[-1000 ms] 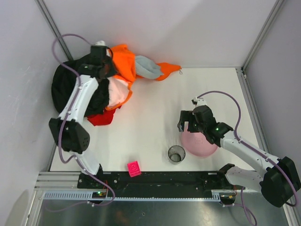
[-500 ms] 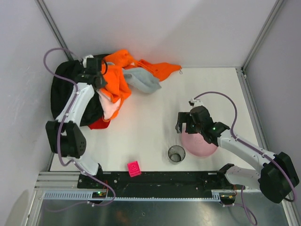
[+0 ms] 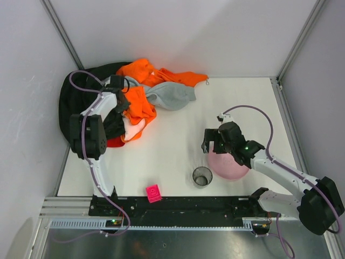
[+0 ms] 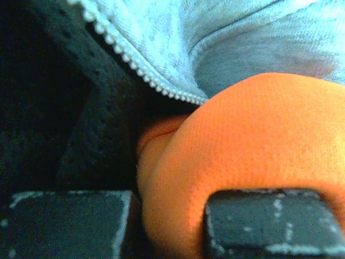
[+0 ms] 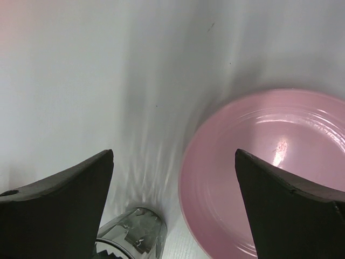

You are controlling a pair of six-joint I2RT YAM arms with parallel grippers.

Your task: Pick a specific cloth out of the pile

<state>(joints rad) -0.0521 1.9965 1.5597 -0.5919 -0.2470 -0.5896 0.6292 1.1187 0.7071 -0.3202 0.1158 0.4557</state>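
Wrong grab: left gripper [image 3: 123, 100] jaws clamp orange garment [image 3: 142, 107], not red cloth [image 3: 114, 142]; release, regrasp at pile [image 3: 81, 100] near edge; right gripper [image 5: 172, 208] jaws wide, empty.

The left arm [image 3: 89, 135], left of frame, and the right arm [image 3: 280, 170], lower right, have white links, black joints and looping lilac cables [image 3: 250, 106]. The right gripper [image 5: 173, 156] has dark wedge-shaped fingers [image 5: 59, 199]; a green light [image 3: 249, 147] seems to glow near its wrist.
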